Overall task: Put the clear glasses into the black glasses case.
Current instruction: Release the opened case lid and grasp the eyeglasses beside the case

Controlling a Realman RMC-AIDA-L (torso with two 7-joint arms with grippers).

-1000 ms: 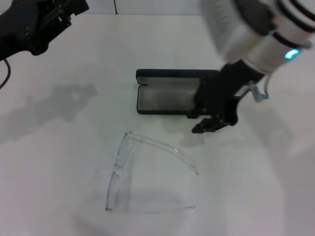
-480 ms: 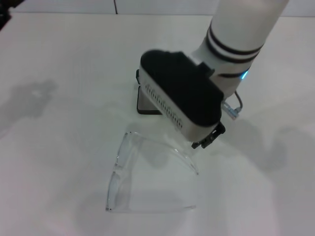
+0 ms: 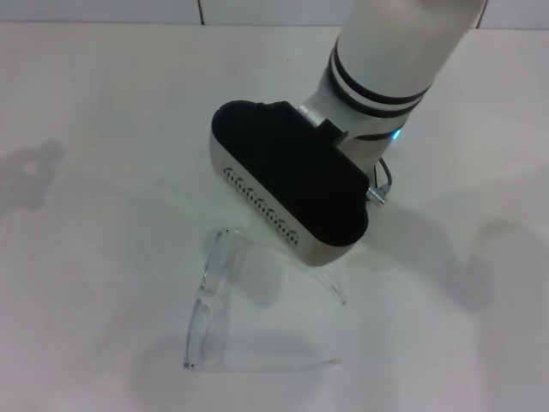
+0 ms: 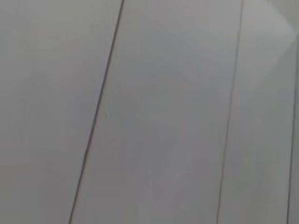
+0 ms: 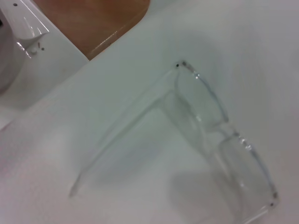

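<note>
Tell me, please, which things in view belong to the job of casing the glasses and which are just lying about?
Belonging to the job:
- the clear glasses, lying open on the table
- the right arm, over the spot above the glasses; the black case is hidden from view

Just there:
- the white table
- a brown wooden surface past the table's edge

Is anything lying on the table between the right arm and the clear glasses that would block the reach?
Nothing visible does. In the head view the right arm hangs just behind the clear glasses, with only bare white table around them. The right wrist view shows the glasses unobstructed, arms unfolded.
</note>
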